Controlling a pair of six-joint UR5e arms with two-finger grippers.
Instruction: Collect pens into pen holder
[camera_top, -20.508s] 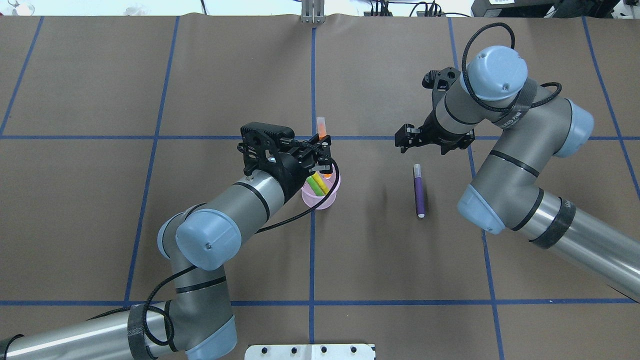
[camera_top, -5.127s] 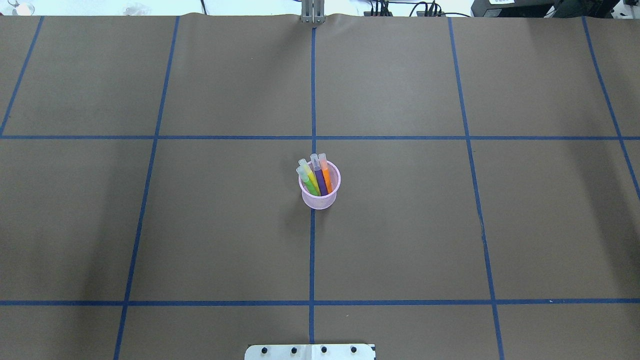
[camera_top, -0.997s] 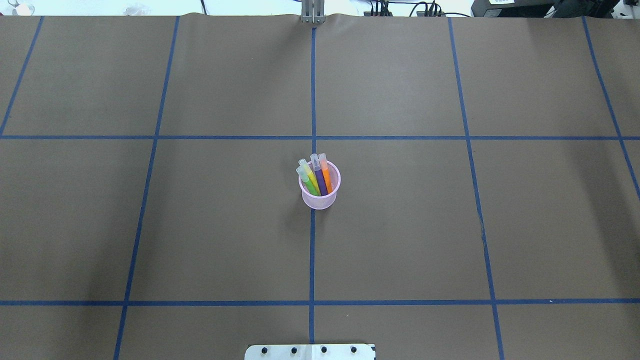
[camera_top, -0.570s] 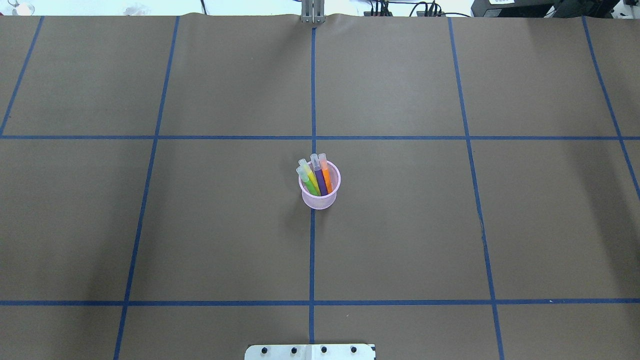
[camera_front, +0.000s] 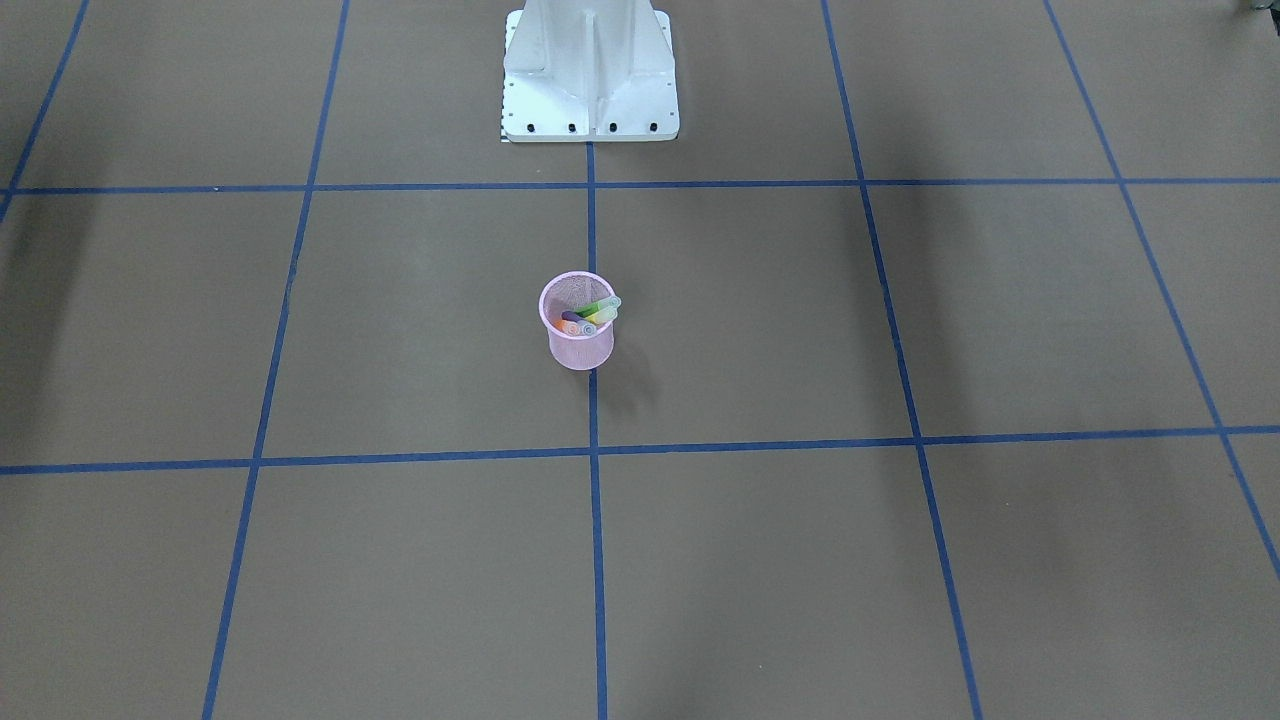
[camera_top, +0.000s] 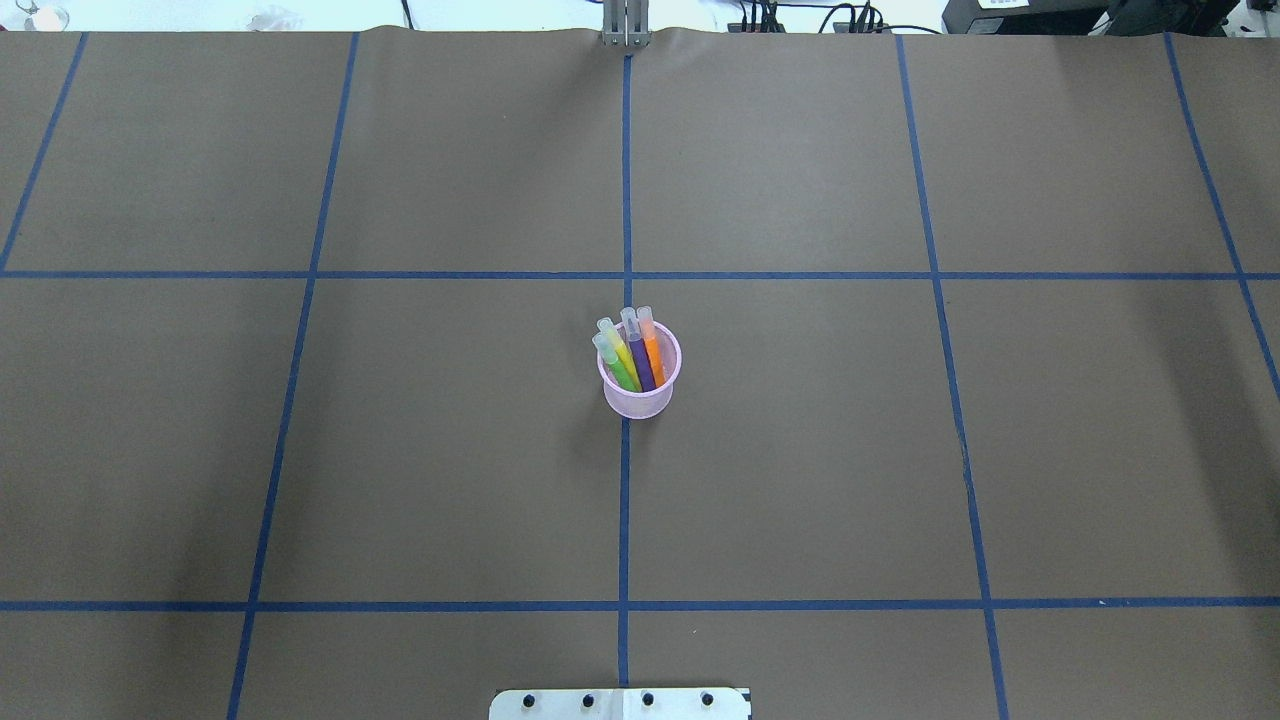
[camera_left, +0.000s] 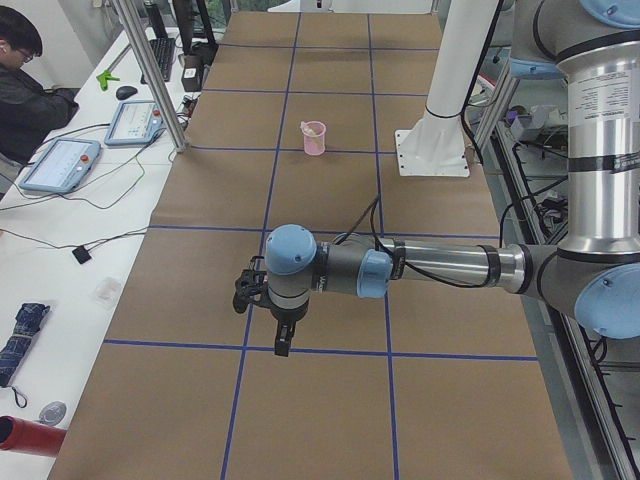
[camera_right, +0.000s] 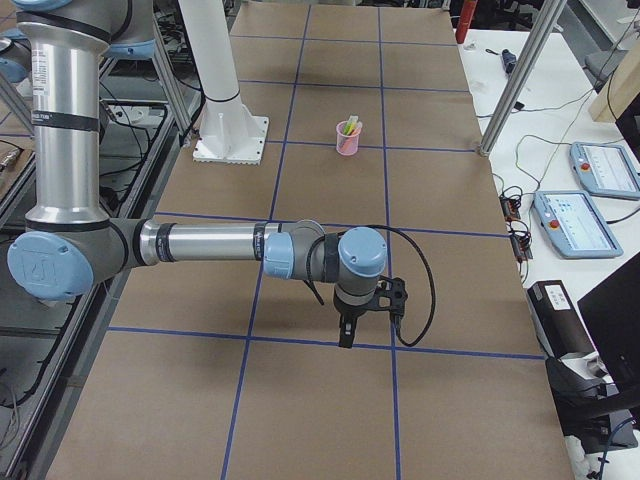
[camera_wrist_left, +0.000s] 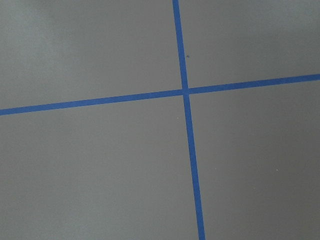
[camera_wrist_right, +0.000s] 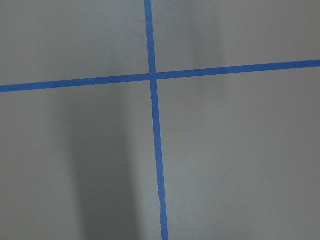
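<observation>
**Q:** Am I done here, or is there something left to grab?

**A:** Looks done to me. The pen holder (camera_top: 640, 400) is upright in the middle of the table (camera_top: 800, 450), sitting right on the centre line of blue tape (camera_top: 624, 500). I count four pens in it: a green pen (camera_top: 620, 372), a yellow pen (camera_top: 627, 355), a purple pen (camera_top: 641, 365) and an orange pen (camera_top: 653, 358). All of them have their clear cap ends up and lean on the rim farthest from the robot. I don't see a loose pen on the table in any view.

**Q:** What about the grippers?

**A:** Honestly can't tell if they're wide or closed. The left gripper (camera_left: 283, 345) and right gripper (camera_right: 345, 335) only show in the side cameras. Each one points down near a crossing of the blue tape, out toward its own end of the table and well apart from the pen holder. Nothing seems to hang from either. Both wrist cams show only table and blue tape, no fingers.

**Q:** So what's "doing it well" at this point?

**A:** Mostly not undoing it. That mesh pen holder looks light and the pens all lean one way, so my guess is a brush from a gripper would tip it. If you move anything, lift straight up first and route away from the centre. Scan the overhead and front views once for a stray pen, then call it.
</observation>
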